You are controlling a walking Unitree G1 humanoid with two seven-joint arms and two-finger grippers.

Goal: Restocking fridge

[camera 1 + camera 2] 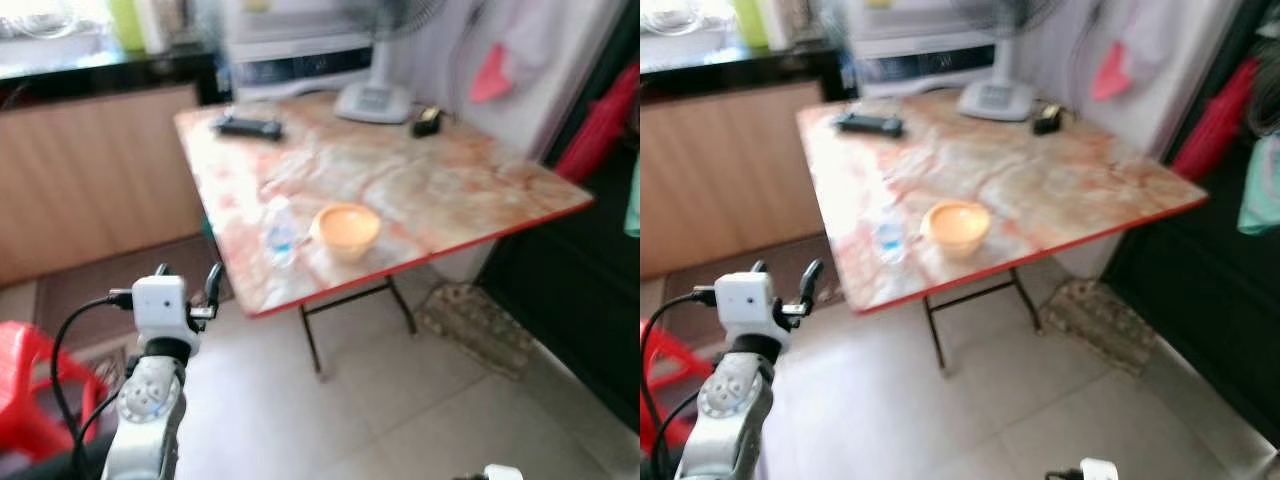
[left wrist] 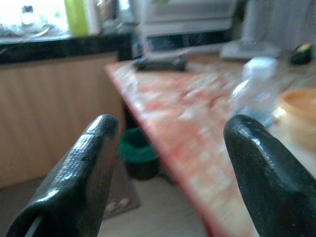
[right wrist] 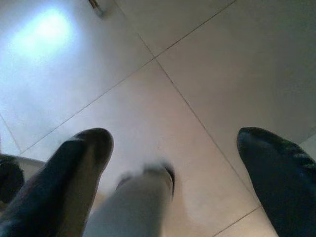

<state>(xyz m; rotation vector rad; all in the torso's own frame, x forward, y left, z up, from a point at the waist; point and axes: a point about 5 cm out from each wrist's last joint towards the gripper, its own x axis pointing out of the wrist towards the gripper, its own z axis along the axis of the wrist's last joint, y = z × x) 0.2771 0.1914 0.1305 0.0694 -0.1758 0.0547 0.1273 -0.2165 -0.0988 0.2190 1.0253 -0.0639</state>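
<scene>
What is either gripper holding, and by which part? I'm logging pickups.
Nothing is held. The left gripper is open short of the water bottle; the right gripper hangs open over floor.

The table [image 1: 420,190] wears pink-orange marbling with a red edge and black legs. At 6 o'clock on it sits a pale orange bowl [image 1: 346,230]; at 7 o'clock, a clear bottle [image 1: 281,232] with a blue label. A black remote [image 1: 249,127] lies at 11 o'clock, a white fan base [image 1: 373,101] at 12. The floor [image 1: 400,420] is pale beige tile; a red chair [image 1: 30,385] stands left.
</scene>
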